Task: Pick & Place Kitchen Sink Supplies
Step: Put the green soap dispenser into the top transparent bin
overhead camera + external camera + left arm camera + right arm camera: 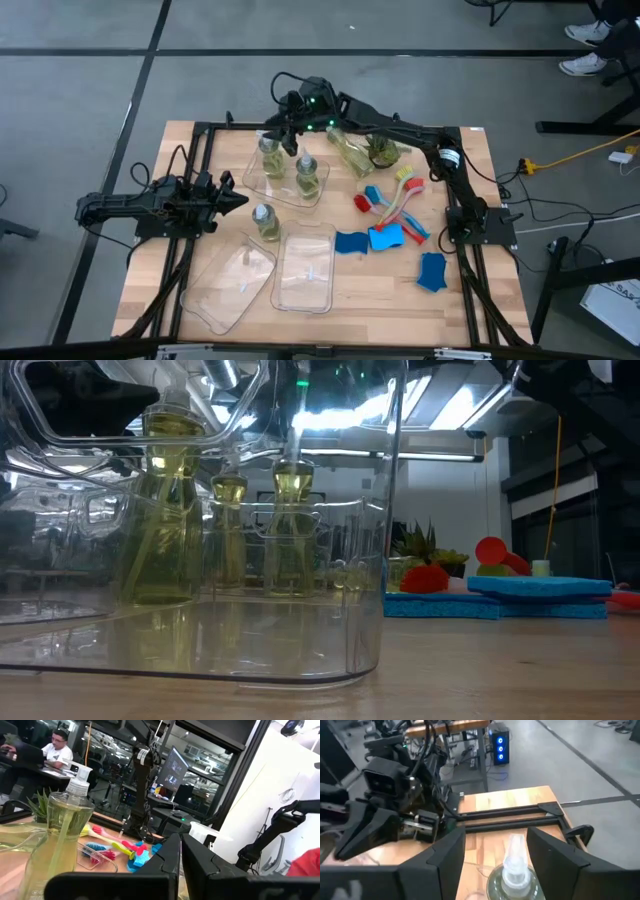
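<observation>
My right tool (496, 857) is hanging over a bottle (270, 155) in the far tray (252, 182), fingers apart astride its pump; brushing the pump could tip it. My left tool (238, 201) is waiting pressed together. I'm counting four bottles, three sponges (386, 238) and three brushes (405, 200) on the worktop (470, 310).

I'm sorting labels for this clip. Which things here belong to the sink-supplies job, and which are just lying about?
Job:
pump bottles
blue sponge pieces
brushes
right gripper, fingers apart over a bottle
left gripper, shut, waiting at the table's left

Lying about:
potted plant
clear trays
</observation>
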`<state>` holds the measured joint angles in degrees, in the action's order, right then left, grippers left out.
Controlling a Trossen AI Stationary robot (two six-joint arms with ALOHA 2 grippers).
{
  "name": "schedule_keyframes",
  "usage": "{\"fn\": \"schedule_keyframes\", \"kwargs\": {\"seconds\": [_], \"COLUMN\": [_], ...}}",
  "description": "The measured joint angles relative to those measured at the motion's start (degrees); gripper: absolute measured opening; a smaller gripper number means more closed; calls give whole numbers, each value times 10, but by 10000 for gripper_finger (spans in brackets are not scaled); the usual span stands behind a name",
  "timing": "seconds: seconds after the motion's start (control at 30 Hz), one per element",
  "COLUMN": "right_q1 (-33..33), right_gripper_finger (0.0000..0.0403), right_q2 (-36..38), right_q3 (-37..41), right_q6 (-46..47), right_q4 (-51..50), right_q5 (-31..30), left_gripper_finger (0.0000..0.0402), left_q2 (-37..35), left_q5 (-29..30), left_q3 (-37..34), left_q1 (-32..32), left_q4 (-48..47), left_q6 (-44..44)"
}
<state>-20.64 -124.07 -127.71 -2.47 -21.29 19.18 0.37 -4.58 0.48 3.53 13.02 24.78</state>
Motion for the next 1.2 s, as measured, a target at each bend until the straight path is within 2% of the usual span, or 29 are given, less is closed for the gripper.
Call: {"fn": "schedule_keyframes", "kwargs": {"seconds": [0.13, 0.27, 0.33, 0.57, 0.67, 0.87, 1.07, 1.2], "right_q1": [4, 13, 14, 14, 15, 14, 4, -15], "right_gripper_finger": [218, 218, 218, 218, 218, 218, 218, 217], "right_q2": [0, 53, 76, 121, 122, 123, 125, 164], "right_q3": [-75, -48, -47, -47, -39, 20, 92, 183], "right_q6": [-50, -66, -75, -100, -101, -102, -107, -101], "right_q4": [-103, -134, -182, -341, -399, -448, -475, -446], "right_q5": [4, 32, 42, 34, 3, -91, -113, -118], "left_gripper_finger": [11, 11, 10, 10, 10, 13, 11, 10], "left_q2": [0, 0, 0, 0, 0, 0, 0, 0], "left_q5": [0, 0, 0, 0, 0, 0, 0, 0], "left_q3": [0, 0, 0, 0, 0, 0, 0, 0], "left_q1": [0, 0, 0, 0, 0, 0, 0, 0], "left_q4": [0, 0, 0, 0, 0, 0, 0, 0], "left_q6": [0, 0, 0, 0, 0, 0, 0, 0]}}
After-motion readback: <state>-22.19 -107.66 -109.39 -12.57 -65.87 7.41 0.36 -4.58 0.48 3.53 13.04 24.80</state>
